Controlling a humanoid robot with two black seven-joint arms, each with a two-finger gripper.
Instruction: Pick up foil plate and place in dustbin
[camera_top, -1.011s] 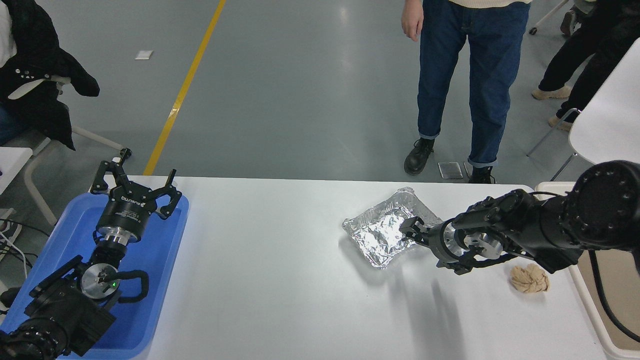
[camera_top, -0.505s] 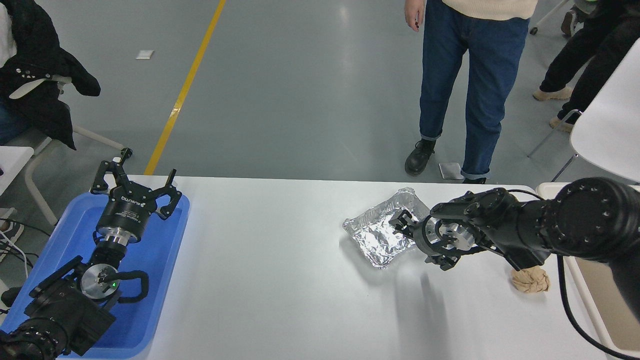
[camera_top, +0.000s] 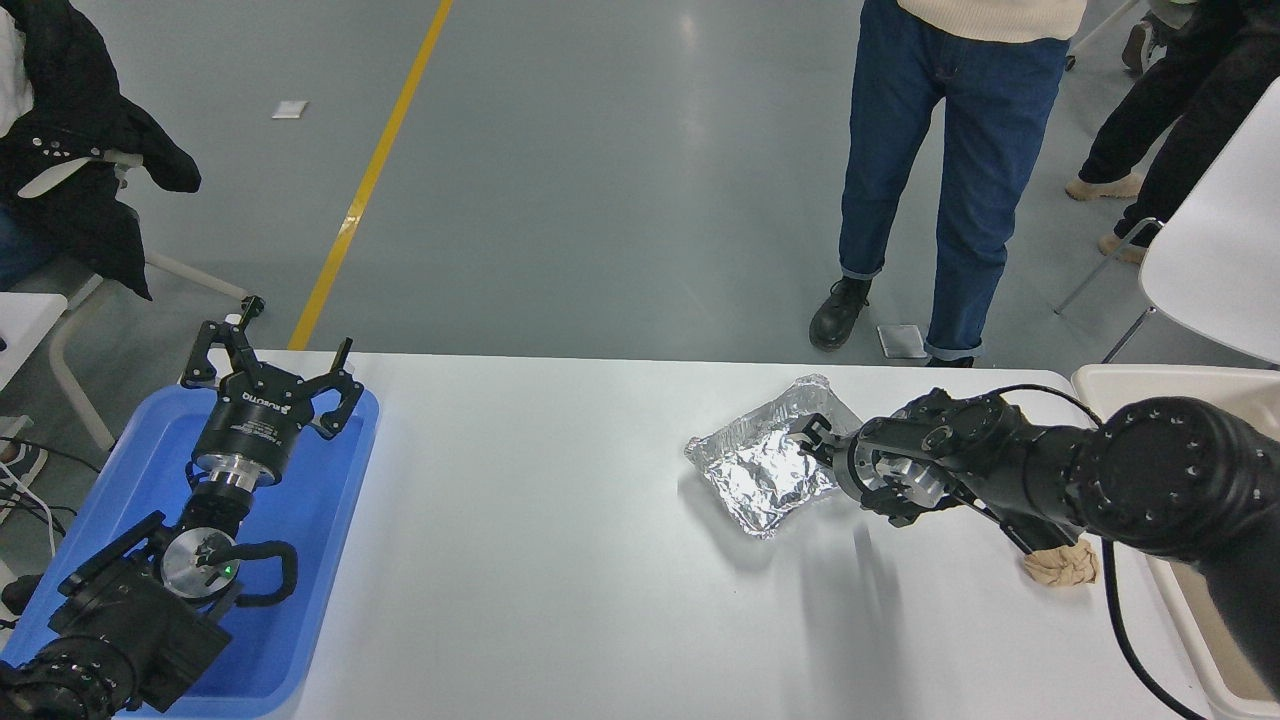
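right gripper (camera_top: 812, 437) reaching low over foil plate (camera_top: 760, 470) edge

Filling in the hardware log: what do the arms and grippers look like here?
Both arms are matte black with round, bolted joints. Left gripper: black linkage fingers, white lettering on its body, silver wrist ring, a green light lower down. Right gripper: black, silver wrist flange, thin black cable looping off the forearm.

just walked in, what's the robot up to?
The right gripper is at the near-right rim of the foil plate, which lies on the white table; whether it has a grip is not clear. The dustbin waits at the table's right end. The left gripper is parked, open, over the blue tray. A person stands at the far side.
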